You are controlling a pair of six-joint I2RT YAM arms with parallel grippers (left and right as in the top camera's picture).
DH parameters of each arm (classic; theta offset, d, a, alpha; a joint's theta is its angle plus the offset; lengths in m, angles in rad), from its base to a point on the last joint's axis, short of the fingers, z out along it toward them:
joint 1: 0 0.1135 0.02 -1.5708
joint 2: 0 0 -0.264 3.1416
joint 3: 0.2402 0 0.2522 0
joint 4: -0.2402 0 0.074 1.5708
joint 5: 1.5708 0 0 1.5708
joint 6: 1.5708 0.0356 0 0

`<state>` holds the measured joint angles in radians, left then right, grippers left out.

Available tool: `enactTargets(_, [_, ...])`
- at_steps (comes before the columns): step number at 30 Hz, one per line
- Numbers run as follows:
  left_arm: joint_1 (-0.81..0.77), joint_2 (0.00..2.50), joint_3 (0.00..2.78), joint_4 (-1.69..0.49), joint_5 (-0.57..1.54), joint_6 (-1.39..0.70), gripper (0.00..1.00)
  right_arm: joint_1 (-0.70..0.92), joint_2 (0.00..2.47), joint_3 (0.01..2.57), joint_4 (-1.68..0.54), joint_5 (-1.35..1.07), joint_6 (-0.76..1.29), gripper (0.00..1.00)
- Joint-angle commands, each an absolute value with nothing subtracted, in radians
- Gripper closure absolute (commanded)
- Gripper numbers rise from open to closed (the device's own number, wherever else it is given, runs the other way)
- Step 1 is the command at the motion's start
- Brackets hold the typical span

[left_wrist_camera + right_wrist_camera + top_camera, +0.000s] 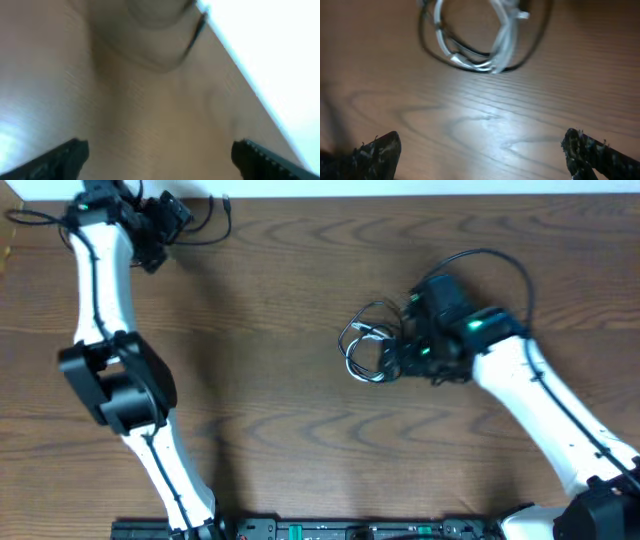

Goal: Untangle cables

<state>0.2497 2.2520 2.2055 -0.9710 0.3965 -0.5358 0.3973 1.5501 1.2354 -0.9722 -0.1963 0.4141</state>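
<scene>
Step in hand, as I judge it: separating the remaining bundle (365, 345). It lies mid-bench (280, 430), white and black loops wound together, just ahead of my right pincer (481, 140). That pincer is released, jaws wide, nothing between them. My left pincer (159, 150) is also released and empty, at the far bench edge, with one black cord (197, 31) lying near it. Next move: advance the left pincer onto the bundle, clench, and draw a strand clear without dragging the other loops.
</scene>
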Motion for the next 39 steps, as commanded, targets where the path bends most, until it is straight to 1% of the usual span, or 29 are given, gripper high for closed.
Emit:
enactTargets(1, [0.235, 2.124, 2.218, -1.121, 0.522, -0.429, 0.02, 0.282, 1.488, 1.257, -0.992, -0.194, 0.429, 0.01])
enactTargets(3, [0.199, 2.086, 2.218, -1.243, 0.662, -0.313, 0.02, 0.21, 1.477, 1.257, -0.99, -0.194, 0.429, 0.01])
enactTargets(4, [0.175, 2.076, 2.218, -1.291, 0.699, -0.269, 0.02, 0.179, 1.477, 1.257, -0.985, -0.194, 0.43, 0.01])
enactTargets(7, [0.08, 2.072, 2.216, -1.427, 0.704, -0.17, 0.02, 0.089, 1.477, 1.257, -0.967, -0.194, 0.432, 0.01])
enactTargets(9, [-0.01, 2.074, 2.187, -1.501, 0.612, -0.131, 0.02, 0.022, 1.478, 1.257, -0.958, -0.194, 0.467, 0.01])
enactTargets(10, [-0.063, 2.074, 2.16, -1.517, 0.543, -0.131, 0.02, -0.013, 1.477, 1.257, -0.963, -0.196, 0.487, 0.01])
enactTargets(12, [-0.136, 2.075, 2.115, -1.514, 0.483, -0.131, 0.02, -0.062, 1.477, 1.257, -0.977, -0.213, 0.493, 0.01])
enactTargets(15, [-0.253, 2.076, 2.035, -1.464, 0.432, -0.131, 0.02, -0.121, 1.477, 1.257, -1.003, -0.215, 0.493, 0.01])
enactTargets(16, [-0.305, 2.076, 1.991, -1.416, 0.432, -0.131, 0.02, -0.134, 1.477, 1.256, -1.003, -0.21, 0.493, 0.01])
enactTargets(22, [-0.475, 2.081, 1.794, -1.176, 0.406, -0.131, 0.0, -0.195, 1.477, 1.256, -0.986, -0.21, 0.493, 0.01])
enactTargets(25, [-0.526, 2.082, 1.697, -1.047, 0.406, -0.131, 0.07, -0.213, 1.477, 1.256, -1.008, -0.209, 0.493, 0.01])
enactTargets(27, [-0.554, 2.083, 1.636, -0.96, 0.406, -0.132, 0.08, -0.212, 1.477, 1.256, -1.011, -0.21, 0.493, 0.01])
enactTargets(28, [-0.565, 2.083, 1.614, -0.93, 0.406, -0.132, 0.15, -0.212, 1.477, 1.256, -1.013, -0.21, 0.493, 0.01])
enactTargets(30, [-0.576, 2.083, 1.596, -0.904, 0.405, -0.132, 0.22, -0.212, 1.477, 1.256, -1.015, -0.21, 0.493, 0.01])
enactTargets(32, [-0.577, 2.083, 1.594, -0.891, 0.386, -0.136, 0.25, -0.212, 1.477, 1.256, -1.021, -0.21, 0.493, 0.01])
enactTargets(34, [-0.576, 2.083, 1.594, -0.879, 0.339, -0.136, 0.34, -0.21, 1.477, 1.256, -1.031, -0.21, 0.493, 0.01])
enactTargets(36, [-0.577, 2.083, 1.594, -0.873, 0.304, -0.136, 0.5, -0.208, 1.477, 1.256, -1.037, -0.214, 0.493, 0.01])
enactTargets(37, [-0.576, 2.083, 1.595, -0.873, 0.305, -0.136, 0.6, -0.208, 1.477, 1.256, -1.041, -0.218, 0.493, 0.01])
enactTargets(38, [-0.576, 2.082, 1.597, -0.874, 0.305, -0.142, 0.75, -0.208, 1.477, 1.256, -1.043, -0.22, 0.493, 0.01])
enactTargets(39, [-0.574, 2.079, 1.602, -0.876, 0.305, -0.155, 0.81, -0.208, 1.477, 1.256, -1.047, -0.22, 0.493, 0.01])
